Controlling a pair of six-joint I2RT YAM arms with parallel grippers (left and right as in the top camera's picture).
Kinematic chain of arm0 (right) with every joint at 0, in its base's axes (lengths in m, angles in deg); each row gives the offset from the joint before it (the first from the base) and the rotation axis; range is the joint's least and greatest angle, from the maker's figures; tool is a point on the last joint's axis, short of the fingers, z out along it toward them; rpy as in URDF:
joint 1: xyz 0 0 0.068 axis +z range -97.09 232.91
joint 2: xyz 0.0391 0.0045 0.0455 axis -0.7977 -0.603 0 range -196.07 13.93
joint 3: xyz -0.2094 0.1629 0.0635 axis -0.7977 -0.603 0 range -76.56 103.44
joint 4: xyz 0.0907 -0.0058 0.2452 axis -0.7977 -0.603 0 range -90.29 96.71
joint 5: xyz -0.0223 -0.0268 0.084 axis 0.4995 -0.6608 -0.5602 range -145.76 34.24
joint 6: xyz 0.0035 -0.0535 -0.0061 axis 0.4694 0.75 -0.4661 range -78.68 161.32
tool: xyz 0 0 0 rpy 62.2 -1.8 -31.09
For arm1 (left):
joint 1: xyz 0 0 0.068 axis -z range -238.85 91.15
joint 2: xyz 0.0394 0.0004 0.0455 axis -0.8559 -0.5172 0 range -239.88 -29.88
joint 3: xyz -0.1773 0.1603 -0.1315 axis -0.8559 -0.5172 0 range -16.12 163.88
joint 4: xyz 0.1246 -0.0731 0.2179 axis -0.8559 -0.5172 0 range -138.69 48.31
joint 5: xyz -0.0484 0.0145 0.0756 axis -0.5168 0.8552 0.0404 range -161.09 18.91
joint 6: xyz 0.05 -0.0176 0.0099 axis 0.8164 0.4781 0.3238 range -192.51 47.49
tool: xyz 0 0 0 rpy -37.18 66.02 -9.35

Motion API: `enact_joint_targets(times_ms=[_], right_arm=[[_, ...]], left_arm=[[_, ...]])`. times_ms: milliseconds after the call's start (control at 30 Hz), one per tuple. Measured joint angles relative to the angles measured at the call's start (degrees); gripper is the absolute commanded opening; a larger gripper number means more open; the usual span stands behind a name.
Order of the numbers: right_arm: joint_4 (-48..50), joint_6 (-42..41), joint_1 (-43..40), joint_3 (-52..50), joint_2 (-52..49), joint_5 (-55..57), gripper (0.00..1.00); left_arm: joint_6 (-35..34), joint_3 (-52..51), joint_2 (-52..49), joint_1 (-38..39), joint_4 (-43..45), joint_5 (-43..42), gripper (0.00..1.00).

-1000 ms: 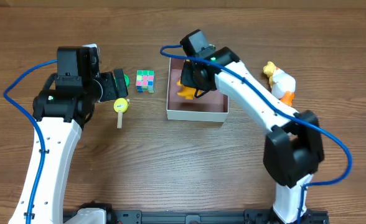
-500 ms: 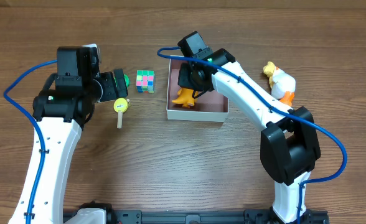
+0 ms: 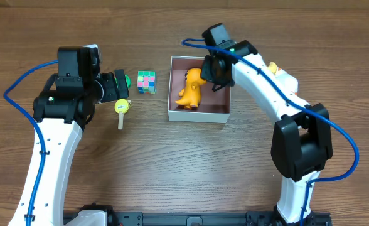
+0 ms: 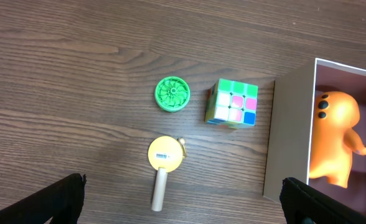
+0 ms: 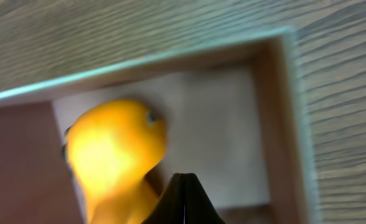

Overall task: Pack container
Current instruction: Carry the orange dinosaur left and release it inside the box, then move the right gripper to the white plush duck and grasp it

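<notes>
Near edge of the wood table (image 3: 172,163): left arm (image 3: 46,163) and right arm (image 3: 297,157) both run off the bottom of the overhead frame, bases cut off.

Left gripper (image 4: 182,198): only two dark fingertips (image 4: 68,196) show, at the bottom corners of the wrist view. They are spread wide and grip nothing. Overhead, the gripper's own body covers them.

Just beyond: yellow-headed tool (image 4: 165,154), a round head with a small label, its pale stick handle pointing back toward the gripper. Label print too small to read. Past that is the green disc (image 4: 172,94), whole in the wrist view but half tucked under the gripper overhead. Colour cube (image 4: 233,103) sits just right of the disc, apart from it, and near the container's left wall with a gap.

Container (image 3: 197,117): mid-table, right of the cube.
- Square and shallow, thin white walls, dull pinkish-mauve floor.
- Left wrist view cuts off its right side.
- Right wrist view catches one corner only, blurred.
- Overhead, the far right of the floor is hidden under the right arm.

Orange toy (image 3: 191,88) lies inside, in the left half, head toward the far wall.

Right gripper (image 5: 183,186): over the container's right half, close beside the toy's head; contact cannot be judged. Wrist view is smeared. The fingers read as one dark wedge with a thin seam, pressed together on nothing.

Far right: yellow-and-white toy (image 3: 273,66), mostly behind the right arm, shape unreadable.
</notes>
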Motion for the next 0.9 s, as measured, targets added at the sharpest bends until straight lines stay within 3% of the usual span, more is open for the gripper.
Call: enact_joint_targets(times_ms=[133,367,500,533,567,633,667,733,900], right_arm=[[-0.2,5.0,-3.7,0.0,1.6,-2.1,0.04],[-3.1,13.3,-6.9,0.0,14.7,-1.4,0.08],[-4.6,15.0,-10.4,0.2,18.1,4.7,0.25],[-4.7,15.2,-12.3,0.2,17.7,5.7,0.33],[-4.4,15.5,-14.2,-0.3,17.1,6.4,0.44],[-4.0,15.4,-18.4,-1.9,15.4,7.6,0.83],[-3.8,15.8,-20.3,-2.9,14.4,7.9,0.92],[-3.7,17.0,-24.1,-4.7,12.2,7.3,1.00],[-3.3,21.9,-30.1,-5.8,8.7,2.4,1.00]], left_arm=[[0.0,0.0,0.0,0.0,0.0,0.0,1.00],[0.0,0.0,0.0,0.0,0.0,0.0,1.00],[0.0,0.0,0.0,0.0,0.0,0.0,1.00],[0.0,0.0,0.0,0.0,0.0,0.0,1.00],[0.0,0.0,0.0,0.0,0.0,0.0,1.00],[0.0,0.0,0.0,0.0,0.0,0.0,1.00],[0.0,0.0,0.0,0.0,0.0,0.0,1.00],[0.0,0.0,0.0,0.0,0.0,0.0,1.00],[0.0,0.0,0.0,0.0,0.0,0.0,1.00]])
